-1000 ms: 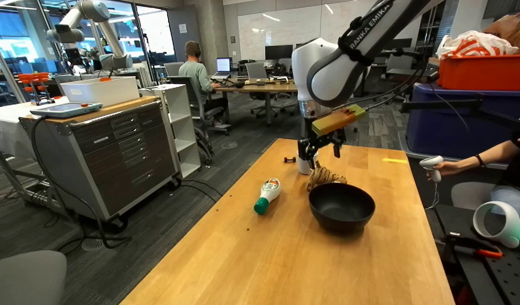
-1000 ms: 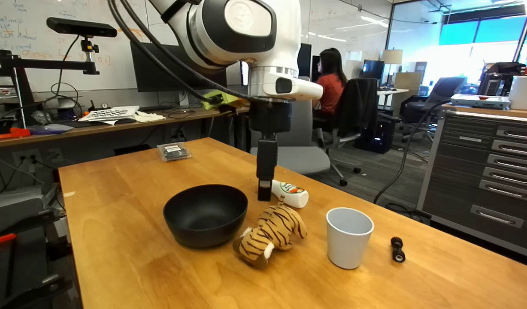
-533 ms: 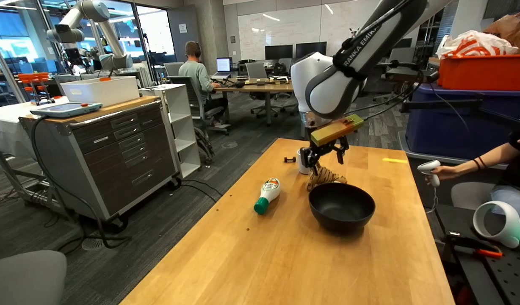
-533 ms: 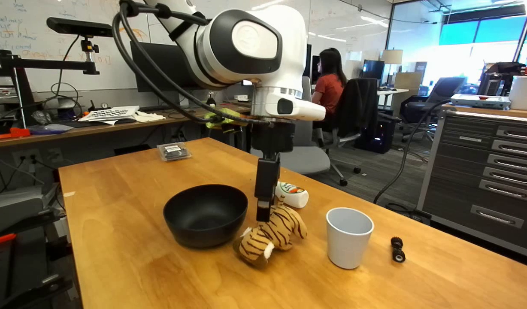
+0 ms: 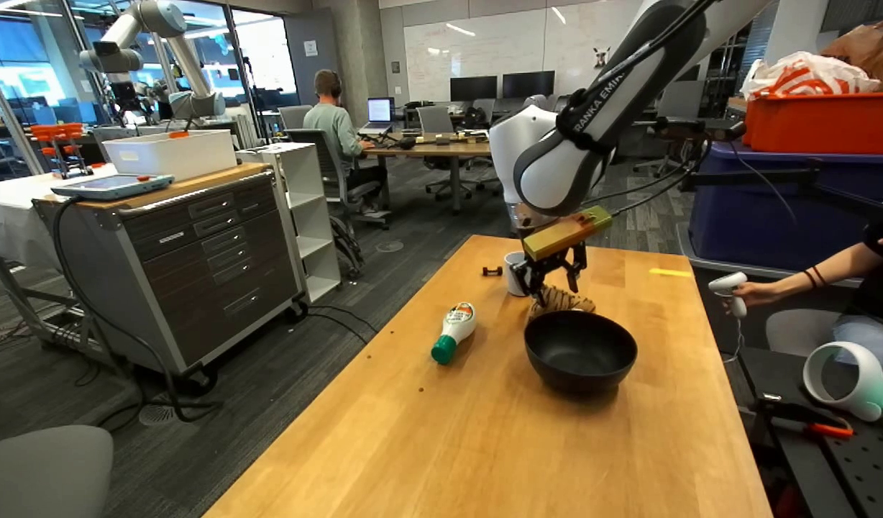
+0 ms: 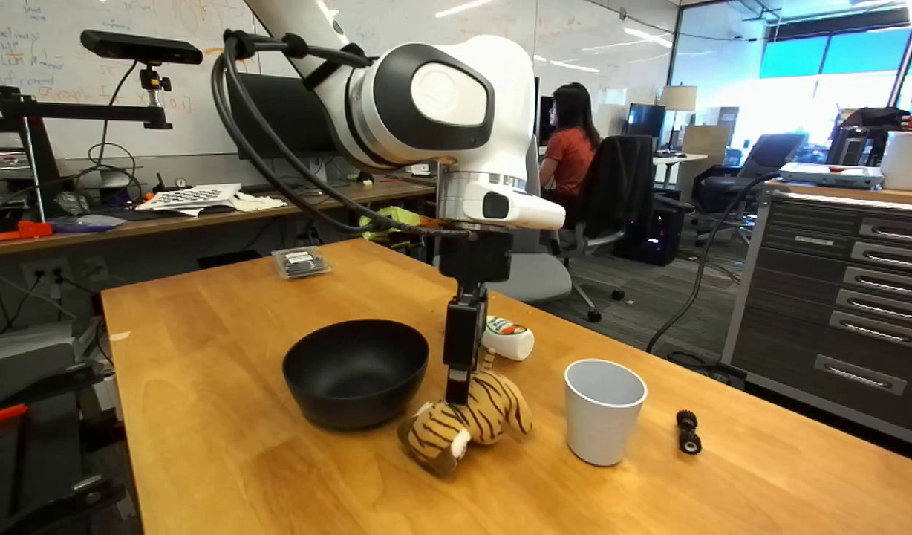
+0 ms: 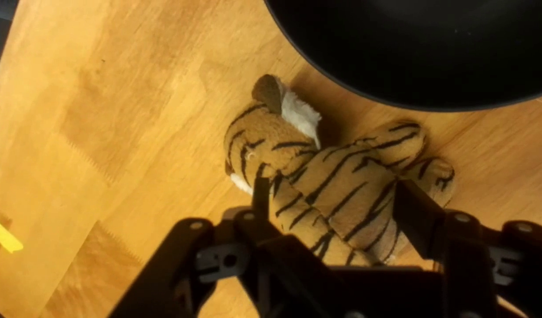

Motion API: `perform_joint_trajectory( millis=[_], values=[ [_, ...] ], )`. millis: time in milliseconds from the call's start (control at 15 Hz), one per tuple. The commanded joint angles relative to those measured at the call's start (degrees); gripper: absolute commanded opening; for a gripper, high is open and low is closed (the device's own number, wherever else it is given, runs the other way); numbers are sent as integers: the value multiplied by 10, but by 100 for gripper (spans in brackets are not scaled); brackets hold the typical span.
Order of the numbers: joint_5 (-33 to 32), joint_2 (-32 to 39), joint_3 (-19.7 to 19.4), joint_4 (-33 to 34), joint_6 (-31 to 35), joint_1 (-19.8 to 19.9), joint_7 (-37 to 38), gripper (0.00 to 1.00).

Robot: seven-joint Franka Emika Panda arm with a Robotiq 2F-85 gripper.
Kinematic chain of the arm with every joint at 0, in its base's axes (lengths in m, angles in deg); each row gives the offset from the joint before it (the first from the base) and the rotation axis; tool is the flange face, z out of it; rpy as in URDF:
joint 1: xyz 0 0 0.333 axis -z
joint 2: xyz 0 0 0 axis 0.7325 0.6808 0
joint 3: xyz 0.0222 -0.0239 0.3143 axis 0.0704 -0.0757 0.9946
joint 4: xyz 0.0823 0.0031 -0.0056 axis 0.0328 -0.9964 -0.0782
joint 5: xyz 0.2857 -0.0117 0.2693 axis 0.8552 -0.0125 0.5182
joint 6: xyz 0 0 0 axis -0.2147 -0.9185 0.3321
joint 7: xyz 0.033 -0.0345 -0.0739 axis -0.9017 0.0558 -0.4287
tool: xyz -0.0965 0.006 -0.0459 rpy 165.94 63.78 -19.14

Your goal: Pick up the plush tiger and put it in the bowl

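Note:
The plush tiger (image 6: 493, 416), tan with dark stripes, lies on the table right beside the black bowl (image 6: 352, 386). In an exterior view the tiger (image 5: 559, 298) is partly hidden behind the bowl (image 5: 582, 360) and the gripper. My gripper (image 5: 557, 289) points down at the tiger, its fingertips low at the toy. In the wrist view the gripper's fingers (image 7: 329, 190) are apart on either side of the tiger's body (image 7: 341, 198). The right finger seems to touch it; a thin gap shows at the left finger. The bowl (image 7: 408, 53) is empty where visible.
A white cup (image 6: 604, 416) stands near the tiger, with a small black two-wheeled piece (image 6: 688, 432) beyond it. A white bottle with a green cap (image 5: 456, 331) lies on its side. A clear plastic box (image 6: 300, 261) lies farther along the table.
My gripper has moved down to the tiger, and its fingers look somewhat closer together. The tiger has shifted slightly, its head a little nearer the bowl-side camera edge. The bowl has not moved.

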Motion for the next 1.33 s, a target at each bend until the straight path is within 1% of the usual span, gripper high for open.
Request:
perform_joint_trajectory(
  millis=[0,200,333,400,667,933,1000,1267],
  values=[
    [1,11,-15,22,-22,-19,28,42],
    [2,6,-12,22,-24,-23,39,18],
    [3,2,-11,25,-29,-26,44,5],
    [6,-2,-9,28,-36,-26,46,0],
    [19,-26,0,47,-52,-25,36,1],
    [23,-83,11,50,-43,-28,15,1],
    [29,-102,18,46,-45,-27,3,1],
    [85,-185,61,12,-89,-22,-105,1]
  ],
)
